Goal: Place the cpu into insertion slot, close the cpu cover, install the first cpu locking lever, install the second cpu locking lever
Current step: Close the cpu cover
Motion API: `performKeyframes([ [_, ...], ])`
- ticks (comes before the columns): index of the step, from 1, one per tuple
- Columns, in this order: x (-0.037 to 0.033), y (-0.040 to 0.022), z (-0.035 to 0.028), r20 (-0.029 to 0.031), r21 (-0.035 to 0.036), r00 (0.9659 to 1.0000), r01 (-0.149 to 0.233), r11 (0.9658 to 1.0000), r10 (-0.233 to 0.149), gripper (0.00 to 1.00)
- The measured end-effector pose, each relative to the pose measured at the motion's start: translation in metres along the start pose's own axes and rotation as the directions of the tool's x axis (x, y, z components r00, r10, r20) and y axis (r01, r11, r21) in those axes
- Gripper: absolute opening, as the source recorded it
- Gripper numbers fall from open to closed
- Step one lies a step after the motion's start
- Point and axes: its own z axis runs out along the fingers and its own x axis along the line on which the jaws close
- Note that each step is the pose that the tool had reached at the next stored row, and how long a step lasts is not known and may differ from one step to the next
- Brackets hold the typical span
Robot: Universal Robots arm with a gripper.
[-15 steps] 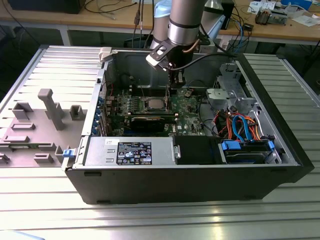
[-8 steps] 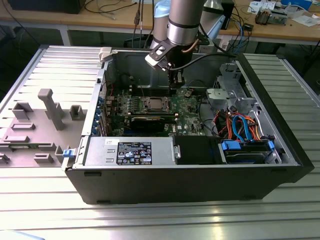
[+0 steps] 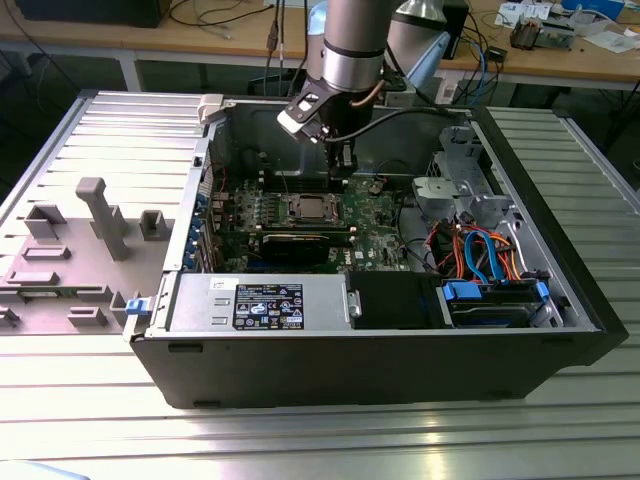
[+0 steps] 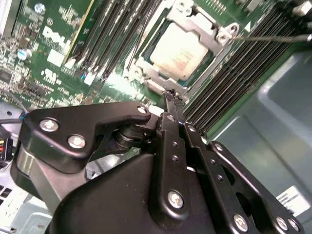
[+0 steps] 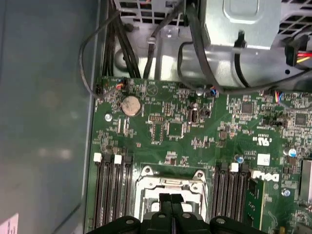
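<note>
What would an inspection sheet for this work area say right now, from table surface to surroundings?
Surface: ribbed metal table carrying an open computer case.
Job's things: cpu seated in the socket of the motherboard; cpu cover framing its face; a thin rod, likely a lever, juts beside it.
Clutter: grey plastic fixtures at the exterior view's left.
Gripper: gripper shut, empty, hovering by the socket's edge.
Cables: orange and blue cables inside the case; black cables beyond the board.
Surroundings: wooden benches behind.

Ribbed metal table (image 3: 320, 440), open computer case (image 3: 350, 365), grey fixture (image 3: 100, 215)
</note>
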Motion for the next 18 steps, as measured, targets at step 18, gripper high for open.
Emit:
performKeyframes([
  [18,0.0009,-0.0412,0.0195,0.0005,-0.0007,0.9995,0.032,0.9995,-0.032,0.11],
])
